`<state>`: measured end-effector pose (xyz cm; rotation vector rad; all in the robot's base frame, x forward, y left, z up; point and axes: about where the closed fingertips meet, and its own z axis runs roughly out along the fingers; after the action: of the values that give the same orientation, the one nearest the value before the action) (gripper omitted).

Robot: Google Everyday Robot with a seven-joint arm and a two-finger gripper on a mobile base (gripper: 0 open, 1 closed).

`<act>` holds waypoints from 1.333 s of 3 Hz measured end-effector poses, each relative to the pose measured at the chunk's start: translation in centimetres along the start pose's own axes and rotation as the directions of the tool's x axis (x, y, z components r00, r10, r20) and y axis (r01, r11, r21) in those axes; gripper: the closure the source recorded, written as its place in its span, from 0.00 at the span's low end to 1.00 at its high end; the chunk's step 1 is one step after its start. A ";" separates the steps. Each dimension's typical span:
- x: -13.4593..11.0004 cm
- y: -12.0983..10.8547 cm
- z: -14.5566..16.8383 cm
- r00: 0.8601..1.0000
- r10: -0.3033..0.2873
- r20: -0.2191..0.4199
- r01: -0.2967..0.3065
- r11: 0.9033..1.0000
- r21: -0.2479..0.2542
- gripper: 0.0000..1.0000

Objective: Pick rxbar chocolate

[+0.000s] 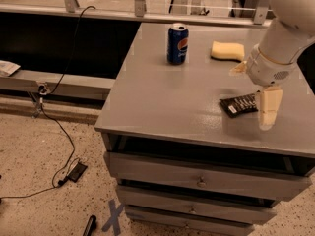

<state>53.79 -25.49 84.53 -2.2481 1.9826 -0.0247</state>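
The rxbar chocolate (239, 104) is a flat black bar with white lettering. It lies on the grey cabinet top (167, 97) near the right front. My gripper (254, 89) hangs from the white arm just above and to the right of the bar. One cream finger (268, 108) points down right beside the bar's right end. The other finger (238, 69) shows behind the bar, so the fingers stand apart and hold nothing.
A blue soda can (177, 44) stands at the back middle of the top. A yellow sponge (227, 50) lies at the back right. Drawers (197, 181) are below the top. A cable and small items (74, 170) lie on the floor at left.
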 end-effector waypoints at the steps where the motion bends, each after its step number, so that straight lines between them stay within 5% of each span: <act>1: -0.3 0.1 1.9 0.999 -0.032 0.023 0.033 0.999 -0.042 0.19; 4: -0.5 0.0 1.4 0.999 -0.046 0.026 0.048 0.997 -0.065 0.96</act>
<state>53.83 -24.86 83.23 -2.3230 1.9455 0.0639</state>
